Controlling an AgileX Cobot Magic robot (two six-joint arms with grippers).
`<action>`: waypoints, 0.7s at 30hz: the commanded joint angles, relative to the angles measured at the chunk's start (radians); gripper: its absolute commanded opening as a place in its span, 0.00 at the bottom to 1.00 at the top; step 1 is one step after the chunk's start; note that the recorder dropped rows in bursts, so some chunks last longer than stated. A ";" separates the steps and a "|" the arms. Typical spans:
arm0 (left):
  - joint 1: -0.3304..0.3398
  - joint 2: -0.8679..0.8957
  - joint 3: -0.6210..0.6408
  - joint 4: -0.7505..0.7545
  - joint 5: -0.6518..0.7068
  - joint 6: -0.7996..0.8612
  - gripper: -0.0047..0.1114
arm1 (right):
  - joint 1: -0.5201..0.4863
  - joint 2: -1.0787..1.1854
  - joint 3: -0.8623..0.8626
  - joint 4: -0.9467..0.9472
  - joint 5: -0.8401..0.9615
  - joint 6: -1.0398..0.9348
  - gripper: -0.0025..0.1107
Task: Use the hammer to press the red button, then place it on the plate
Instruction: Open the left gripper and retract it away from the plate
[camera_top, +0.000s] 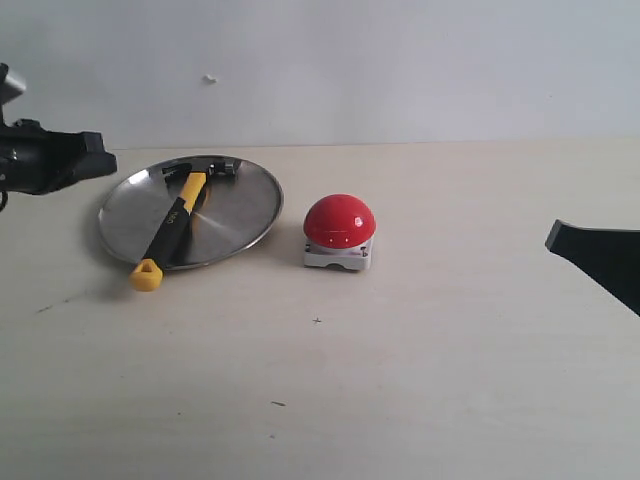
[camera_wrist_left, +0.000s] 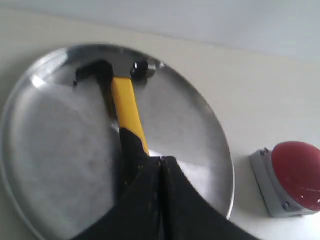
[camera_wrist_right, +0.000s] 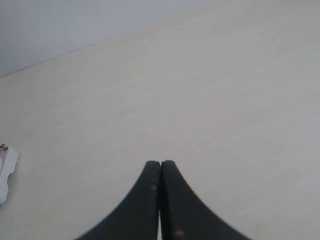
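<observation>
Left jaws are hovering pressed together, empty, above the hammer (camera_wrist_left: 125, 105), which is lying in the plate (camera_wrist_left: 50, 150), head toward its far rim, handle pointing back at them. Right jaws, likewise closed, are sitting well apart, beyond the red button (camera_top: 339, 220).

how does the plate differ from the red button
The plate is flat, shiny grey steel; the red button is a glossy red dome on a white-grey square base. The plate is much wider, the red button taller. The plate carries the hammer; nothing lies on the red button. Both sit on the table, apart.
</observation>
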 joint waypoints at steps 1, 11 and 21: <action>0.001 -0.167 0.121 -0.269 0.066 0.284 0.04 | 0.000 -0.003 0.004 -0.003 -0.006 0.001 0.02; -0.056 -0.586 0.398 -0.675 -0.004 0.766 0.04 | 0.000 -0.003 0.004 -0.003 -0.006 0.001 0.02; -0.101 -0.961 0.535 -0.704 0.116 0.802 0.04 | 0.000 -0.003 0.004 -0.003 -0.006 0.001 0.02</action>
